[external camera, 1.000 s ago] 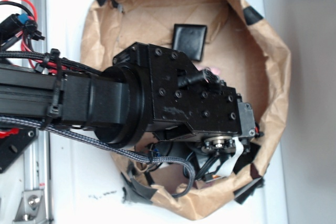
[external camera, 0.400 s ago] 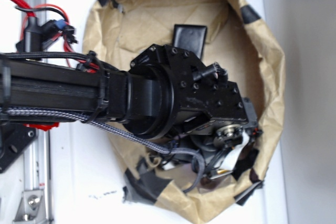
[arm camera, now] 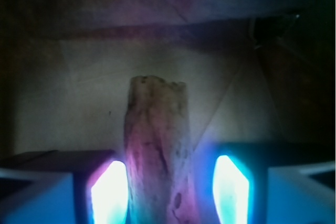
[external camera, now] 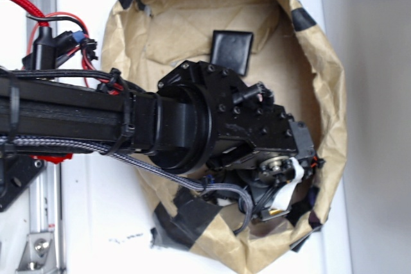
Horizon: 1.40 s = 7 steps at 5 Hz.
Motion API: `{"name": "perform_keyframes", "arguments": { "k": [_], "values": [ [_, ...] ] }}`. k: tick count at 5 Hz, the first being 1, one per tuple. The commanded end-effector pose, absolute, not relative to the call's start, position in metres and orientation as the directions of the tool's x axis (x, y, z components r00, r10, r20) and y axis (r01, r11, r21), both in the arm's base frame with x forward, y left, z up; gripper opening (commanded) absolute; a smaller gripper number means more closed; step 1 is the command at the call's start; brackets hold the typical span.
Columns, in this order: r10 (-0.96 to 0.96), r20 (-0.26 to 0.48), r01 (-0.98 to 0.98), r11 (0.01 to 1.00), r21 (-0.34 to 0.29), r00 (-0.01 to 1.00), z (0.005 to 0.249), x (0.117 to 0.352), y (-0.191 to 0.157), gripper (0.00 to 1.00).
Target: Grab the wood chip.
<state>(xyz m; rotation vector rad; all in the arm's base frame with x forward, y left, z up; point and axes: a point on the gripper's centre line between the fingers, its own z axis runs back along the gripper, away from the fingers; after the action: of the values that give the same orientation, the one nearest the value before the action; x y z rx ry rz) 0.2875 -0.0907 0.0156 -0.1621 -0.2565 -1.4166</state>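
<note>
Wood chip stands lower centre of the wrist view, right between the glowing fingers of the gripper, jaws open with slim gaps either side. Grasp step, by the look; next, squeeze shut, then lift from the paper bag.

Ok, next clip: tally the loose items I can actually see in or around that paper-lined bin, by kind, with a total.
Rough brown wood chip, between the glowing fingers of the gripper: 1
Flat black square pad on the crumpled tan paper lining: 1
Total: 2 loose items visible. The arm hides much of the bin in the exterior view, so anything under it cannot be counted.
</note>
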Motion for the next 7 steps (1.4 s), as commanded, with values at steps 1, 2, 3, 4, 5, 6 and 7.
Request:
{"name": "perform_keyframes", "arguments": {
  "k": [1, 2, 3, 4, 5, 6, 7],
  "values": [
    [-0.955, 0.213, 0.969, 0.230, 0.087, 0.207, 0.016, 0.266, -0.089, 0.00],
    [-0.878, 0.183, 0.885, 0.461, 0.068, 0.443, 0.036, 0.268, -0.070, 0.00],
    [-0.740, 0.156, 0.746, 0.665, 0.030, 0.654, 0.064, 0.268, -0.055, 0.00],
    [-0.714, 0.186, 0.723, 0.690, 0.023, 0.675, 0.073, 0.268, -0.051, 0.00],
    [-0.694, 0.197, 0.706, 0.708, 0.017, 0.692, 0.079, 0.270, -0.049, 0.00],
    [-0.625, 0.205, 0.637, 0.770, 0.007, 0.753, 0.102, 0.268, -0.049, 0.00],
    [-0.426, 0.176, 0.442, 0.895, -0.060, 0.887, 0.137, 0.265, -0.043, 0.00]
  ]
}}
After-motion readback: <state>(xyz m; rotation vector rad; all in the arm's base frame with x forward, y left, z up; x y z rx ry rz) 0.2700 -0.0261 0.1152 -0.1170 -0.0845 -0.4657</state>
